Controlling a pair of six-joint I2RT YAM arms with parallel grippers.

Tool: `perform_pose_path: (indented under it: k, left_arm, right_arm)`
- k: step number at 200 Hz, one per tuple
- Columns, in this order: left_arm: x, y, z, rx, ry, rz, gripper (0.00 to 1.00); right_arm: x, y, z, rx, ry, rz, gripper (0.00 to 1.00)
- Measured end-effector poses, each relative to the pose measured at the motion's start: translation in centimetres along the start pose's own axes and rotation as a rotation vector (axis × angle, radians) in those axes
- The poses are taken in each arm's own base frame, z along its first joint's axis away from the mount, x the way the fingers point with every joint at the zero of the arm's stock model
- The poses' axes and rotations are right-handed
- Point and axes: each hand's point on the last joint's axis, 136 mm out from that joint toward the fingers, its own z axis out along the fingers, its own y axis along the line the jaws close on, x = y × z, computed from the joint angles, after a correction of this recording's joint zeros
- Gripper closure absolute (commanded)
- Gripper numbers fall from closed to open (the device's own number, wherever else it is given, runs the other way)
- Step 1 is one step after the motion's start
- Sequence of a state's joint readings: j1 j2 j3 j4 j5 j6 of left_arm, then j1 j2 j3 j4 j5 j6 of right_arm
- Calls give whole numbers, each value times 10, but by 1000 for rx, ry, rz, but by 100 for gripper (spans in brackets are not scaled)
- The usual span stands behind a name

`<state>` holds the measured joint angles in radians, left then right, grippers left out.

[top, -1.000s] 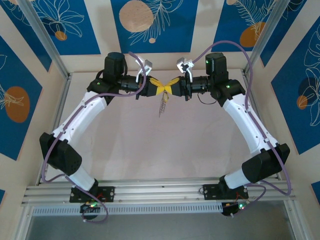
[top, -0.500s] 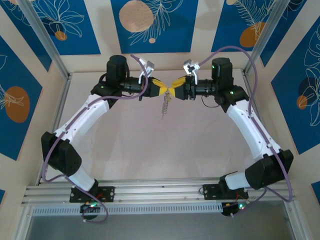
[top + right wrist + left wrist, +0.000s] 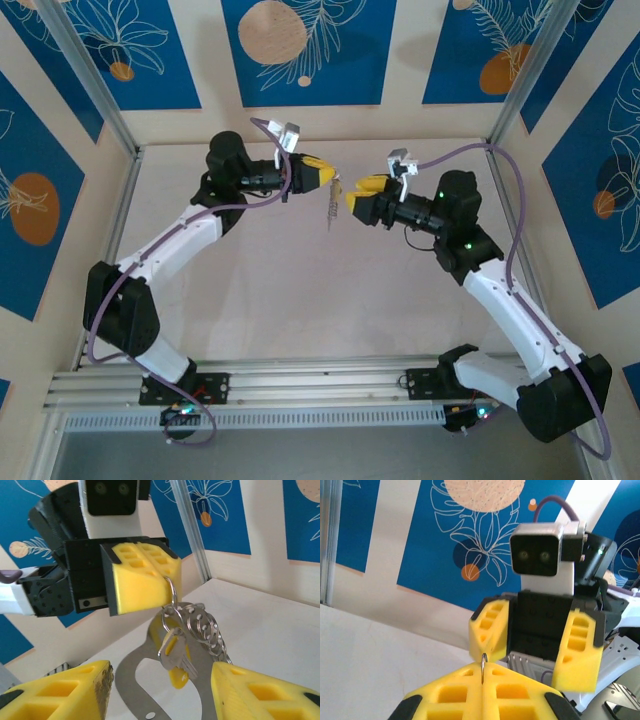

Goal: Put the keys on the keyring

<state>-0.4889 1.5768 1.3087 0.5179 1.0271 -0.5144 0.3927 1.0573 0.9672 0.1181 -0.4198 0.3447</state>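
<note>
Half a sec before, both sets of jaws were pressed tip to tip, w/ the bunch hung under them. Now the right jaws were let go & pulled back, a bit nearer the robot. A gap was left between the two arms in the top view.

The right jaws were spread wide, w/ nothing held in them. The left jaws were squeezed tight on a thin wire ring (image 3: pixel 484 666), so the whole bunch was carried by the left side alone.

The keyring (image 3: pixel 125 677), a flat grey loop, was hung under the left jaws, well above the surface (image 3: pixel 250 290). The key (image 3: pixel 174 655) was hung right in front of it, touching it, w/ its yellow end pointed down. A short chain of little rings (image 3: pixel 206 626) was hung beside the key.

The key was not dropped when the right side was let go. So it was prob. hooked on already, & the job looked nearly done. Which ring the key was threaded on could not be told, as the rings were all bunched up. It may need to be checked w/ a small shake before the bunch is set down.
</note>
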Motion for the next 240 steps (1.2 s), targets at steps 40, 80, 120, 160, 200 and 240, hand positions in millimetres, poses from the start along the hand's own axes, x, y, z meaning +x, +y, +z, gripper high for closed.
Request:
perform_pose_path:
  k: [40, 80, 120, 160, 200, 240]
  left_arm:
    - [-8, -10, 2, 16, -30, 13, 100]
    - [-9, -14, 5, 26, -34, 9, 100]
    - [-9, -14, 6, 26, -34, 9, 100]
    - [-12, -9, 6, -3, -53, 7, 100]
    - [-15, -10, 6, -6, -70, 15, 100]
    - [-15, -8, 5, -14, -87, 10, 100]
  right_arm:
    - [0, 0, 10, 33, -21, -14, 44]
    - [9, -18, 21, 75, -2, 6, 45]
    - [13, -24, 31, 79, 15, 1, 63]
    - [14, -15, 33, 45, 26, -39, 100]
    - [16, -7, 31, 25, 39, -56, 100]
    - [19, 3, 34, 4, 51, -60, 100]
